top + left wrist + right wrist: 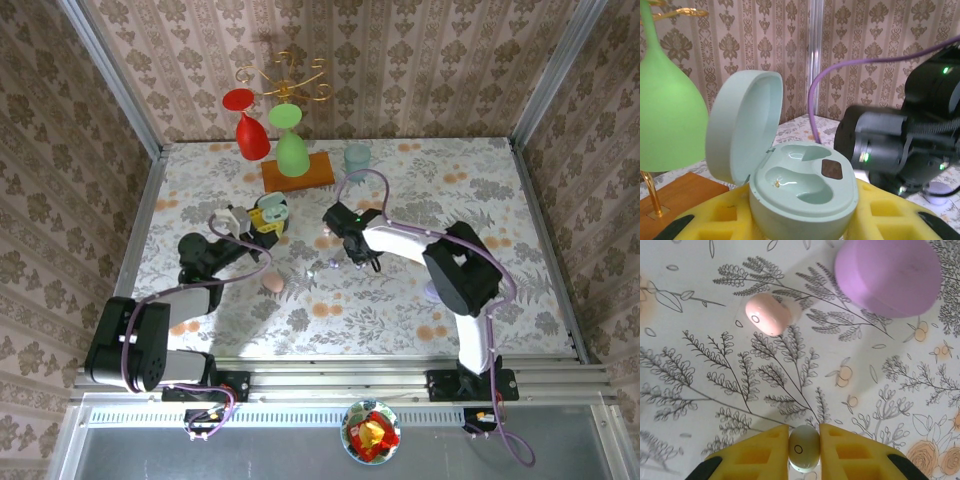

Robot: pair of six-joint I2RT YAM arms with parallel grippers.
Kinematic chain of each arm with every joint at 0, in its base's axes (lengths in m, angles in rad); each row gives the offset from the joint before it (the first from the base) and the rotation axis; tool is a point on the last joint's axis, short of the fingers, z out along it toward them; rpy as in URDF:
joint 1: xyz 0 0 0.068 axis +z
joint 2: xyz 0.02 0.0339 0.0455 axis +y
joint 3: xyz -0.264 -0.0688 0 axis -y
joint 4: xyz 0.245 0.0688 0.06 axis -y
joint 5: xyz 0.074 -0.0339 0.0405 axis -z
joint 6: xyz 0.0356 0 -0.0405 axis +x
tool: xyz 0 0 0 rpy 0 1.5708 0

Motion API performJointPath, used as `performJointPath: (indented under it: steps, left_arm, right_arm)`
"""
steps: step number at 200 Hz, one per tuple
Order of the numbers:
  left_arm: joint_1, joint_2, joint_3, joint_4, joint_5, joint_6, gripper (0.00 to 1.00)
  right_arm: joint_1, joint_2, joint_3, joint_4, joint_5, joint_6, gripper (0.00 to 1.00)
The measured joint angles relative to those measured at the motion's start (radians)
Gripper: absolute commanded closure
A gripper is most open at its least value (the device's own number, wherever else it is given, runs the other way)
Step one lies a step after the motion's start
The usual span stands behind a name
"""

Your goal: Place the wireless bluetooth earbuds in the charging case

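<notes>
My left gripper (268, 216) is shut on the mint-green charging case (805, 192), whose lid (742, 127) stands open. Both moulded wells in the case are bare, and yellow finger pads (890, 215) flank its body. My right gripper (804, 432) is shut on a whitish-green earbud (804, 450), held a little above the floral table just right of the case, and its black wrist (890, 145) looms beside the case. A pink earbud (767, 315) lies on the tablecloth ahead of the right fingers. In the top view the right gripper (362, 258) sits near mid-table.
A closed lilac case (888, 275) rests beyond the pink earbud. A pink case (272, 284) lies near the left arm. At the back stand a gold rack on a wooden base (298, 174), with a red glass and a green glass hanging upside down from it, and a pale cup (357, 157).
</notes>
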Motion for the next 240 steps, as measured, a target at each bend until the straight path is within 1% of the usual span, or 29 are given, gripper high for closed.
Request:
performJointPath:
  steps: [24, 73, 94, 169, 240]
  left_arm:
    - [-0.022, 0.012, 0.0, 0.0, 0.0, 0.009, 0.65]
    - [-0.087, 0.069, 0.006, -0.001, 0.0, 0.024, 0.65]
    - [-0.11, 0.093, 0.019, -0.002, -0.001, 0.034, 0.65]
    - [-0.153, 0.149, 0.057, -0.002, -0.004, 0.047, 0.66]
    - [-0.177, 0.163, 0.069, 0.001, 0.024, 0.048, 0.66]
  right_arm:
    - [-0.04, -0.085, -0.042, 0.043, -0.095, 0.011, 0.79]
    - [-0.142, -0.245, -0.162, 0.15, -0.348, 0.049, 0.78]
    - [-0.171, -0.304, -0.195, 0.185, -0.428, 0.052, 0.78]
    - [-0.175, -0.443, -0.199, 0.217, -0.654, 0.04, 0.79]
    - [-0.169, -0.476, -0.139, 0.244, -0.927, 0.019, 0.79]
